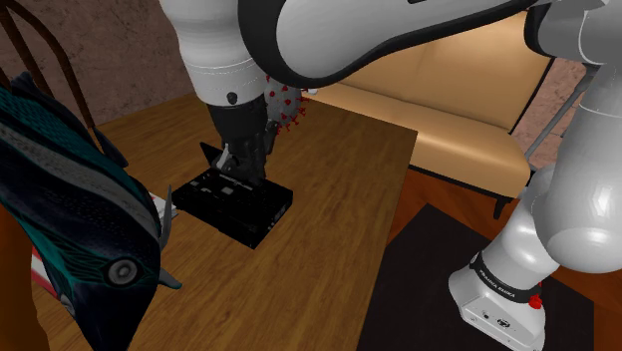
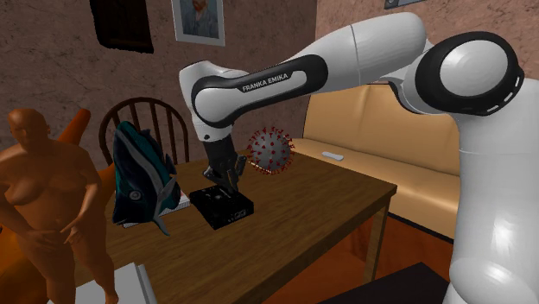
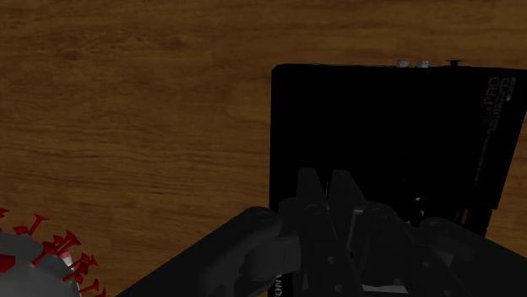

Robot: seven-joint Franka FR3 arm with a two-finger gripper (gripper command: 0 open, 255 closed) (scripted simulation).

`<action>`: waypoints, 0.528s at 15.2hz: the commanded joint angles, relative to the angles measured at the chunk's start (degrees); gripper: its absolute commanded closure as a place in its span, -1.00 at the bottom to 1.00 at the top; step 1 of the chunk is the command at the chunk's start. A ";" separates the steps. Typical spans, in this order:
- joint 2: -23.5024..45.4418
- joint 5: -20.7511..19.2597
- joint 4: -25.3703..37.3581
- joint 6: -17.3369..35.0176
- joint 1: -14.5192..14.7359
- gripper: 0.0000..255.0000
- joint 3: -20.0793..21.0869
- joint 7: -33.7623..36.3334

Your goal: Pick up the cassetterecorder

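Okay, black boxy cassette recorder (image 1: 246, 211) (image 2: 223, 207) (image 3: 397, 135) lies flat around the middle of the brown wooden bench (image 1: 329, 264). All-black pincer (image 1: 237, 175) (image 2: 226, 183) (image 3: 325, 192) is down on its top; spread or pinching, cannot tell, black on black. Grey ball with red spikes (image 1: 286, 106) (image 2: 270, 151) is near the recorder, on its far side in the shoulder view. Dark teal-striped fish figure (image 1: 70, 224) is at the shoulder view's near left.

A wooden surface (image 2: 321, 205) stands on a reddish-brown plank floor (image 2: 345, 259). Just behind it is a tan cushioned sofa (image 1: 468, 95), against a mottled brown wall (image 2: 52, 78) that carries a framed portrait (image 2: 198, 19). A dark wooden hoop-back chair (image 2: 147, 101) stands at the surface's left side. A black mat (image 1: 429, 284) lies on the floor beside the surface.
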 commanded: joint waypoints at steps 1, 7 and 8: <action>-0.05 0.09 0.67 -0.69 0.04 1.00 0.04 -0.15; -0.16 0.29 5.15 -5.17 0.46 1.00 0.21 -0.98; -0.12 0.28 5.97 -5.94 0.55 1.00 0.24 -1.10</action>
